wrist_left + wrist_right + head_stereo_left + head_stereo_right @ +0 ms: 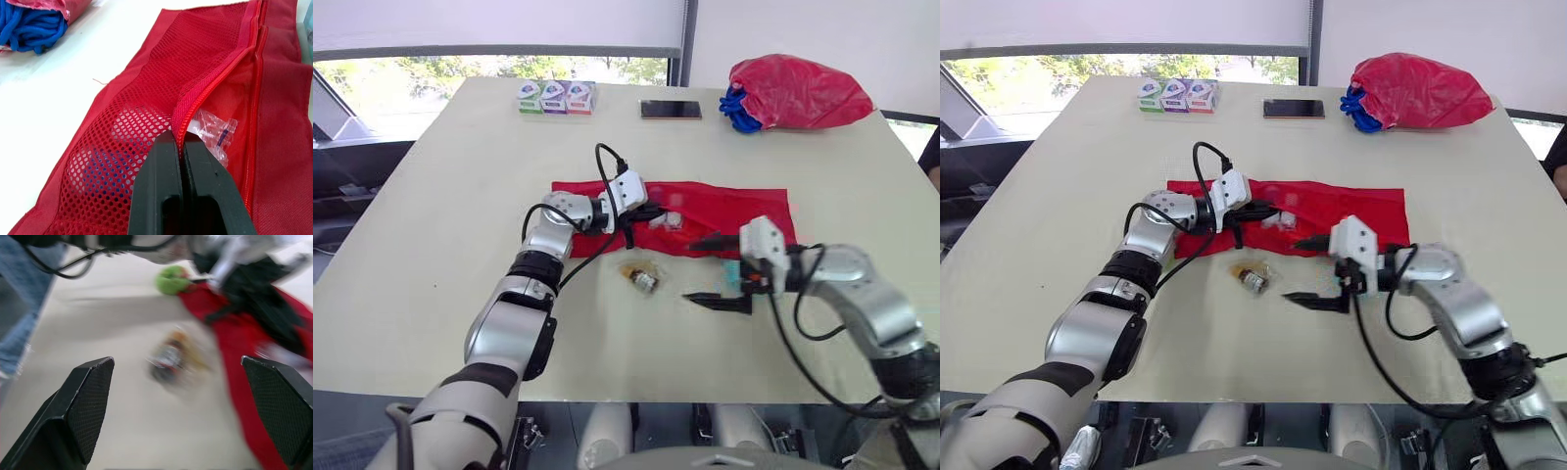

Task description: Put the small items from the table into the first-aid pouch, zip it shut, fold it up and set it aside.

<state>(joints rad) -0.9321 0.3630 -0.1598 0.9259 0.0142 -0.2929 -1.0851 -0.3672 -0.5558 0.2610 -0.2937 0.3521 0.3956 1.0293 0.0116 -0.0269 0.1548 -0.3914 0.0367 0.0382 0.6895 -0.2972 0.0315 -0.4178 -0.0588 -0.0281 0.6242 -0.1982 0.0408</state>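
The pale surface (431, 294) runs back to a window (411, 73), with bare stretches at its left and near edges. The red first-aid pouch (724, 211) lies unfolded mid-surface. A red bag (798, 93), phone (671, 110) and small boxes (556, 97) line the far edge. The left end effector (182, 147) is clamped on the pouch's zip edge. The right end effector (705, 268) has its fingers apart, beside a small wrapped item (641, 277).

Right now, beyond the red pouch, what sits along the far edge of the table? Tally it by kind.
Small boxes: 3
Phone: 1
Red bag with blue cord spilling out: 1
Total: 5, leaving out the first-aid pouch itself.
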